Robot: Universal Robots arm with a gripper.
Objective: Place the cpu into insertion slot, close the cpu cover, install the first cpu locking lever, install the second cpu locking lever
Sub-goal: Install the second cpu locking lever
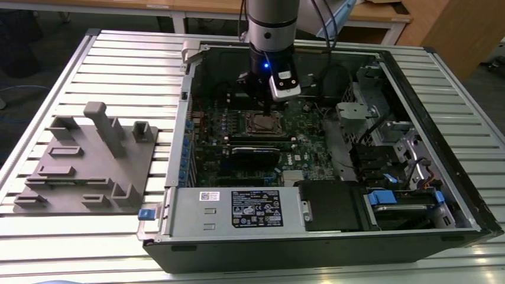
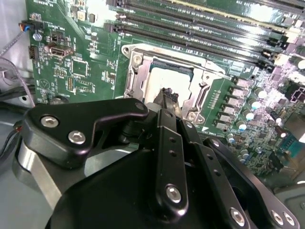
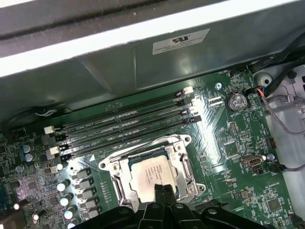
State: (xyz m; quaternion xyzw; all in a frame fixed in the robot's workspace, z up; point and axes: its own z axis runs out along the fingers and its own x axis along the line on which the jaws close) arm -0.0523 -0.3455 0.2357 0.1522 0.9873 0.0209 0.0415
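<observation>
The cpu [image 3: 148, 172] lies flat in the insertion slot [image 1: 262, 123] on the green motherboard, silver top up. The cpu cover [image 3: 183, 164] is down around it as a silver frame, the chip showing through its window. In the second wrist view the cpu [image 2: 169, 76] and the cpu cover [image 2: 205, 78] sit just beyond the fingertips. My gripper [image 3: 160, 189] is shut with nothing between its fingers, the tips just over the chip's near edge. In the exterior view the gripper [image 1: 264, 109] hangs straight above the slot inside the open computer case. The locking levers lie down along the sides of the slot.
Long black memory slots [image 3: 128, 121] run beside the socket, toward the case wall [image 3: 143, 62]. A black card [image 1: 254, 155] and the power supply box [image 1: 236, 208] lie nearer the case front. Cables [image 1: 339, 77] and drive bays fill the exterior view's right. A grey fixture plate [image 1: 87, 160] sits outside.
</observation>
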